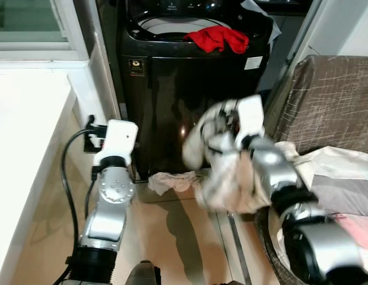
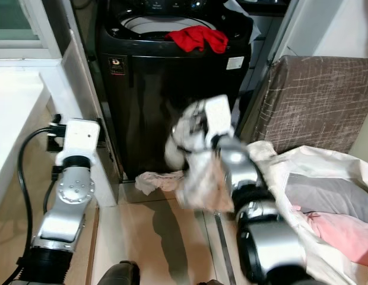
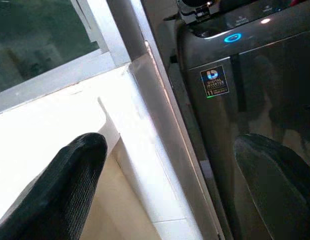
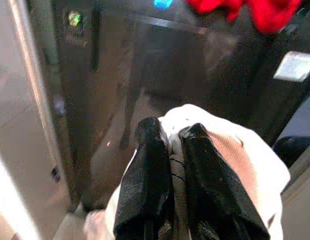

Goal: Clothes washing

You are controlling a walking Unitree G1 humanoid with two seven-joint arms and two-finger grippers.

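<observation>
Washing machine (image 1: pixel 172 107): dark top-loader, lid raised, drum mouth open, standing just ahead of and above the right gripper (image 4: pixel 170 150). The opening is evidently left free so that laundry can be dropped in from above. A red garment (image 1: pixel 218 38) is draped over the drum rim, up and beyond the right gripper, half in and half out, probably not yet pushed down.

Laundry bag (image 2: pixel 326 178): pale, slumped open just behind and to the right of the right gripper, with grey and pink clothes seen inside. It is judged to be the source pile, kept within arm's reach. A brown patterned panel (image 1: pixel 332 101) is seen behind it.

Pale cream garment (image 1: pixel 222 184): pinched between the right gripper's fingers, which are closed nearly together on a fold; the rest hangs loose below, clear of the floor, presumably being carried toward the drum.

A small crumpled cloth (image 1: pixel 172 181) lies on the tiled floor (image 1: pixel 166 237) at the machine's foot, below and left of the right gripper.

Left gripper (image 3: pixel 170 165): fingers spread wide, nothing held, aimed at the gap between the machine and a white ledge (image 1: pixel 24 119) under a window.
</observation>
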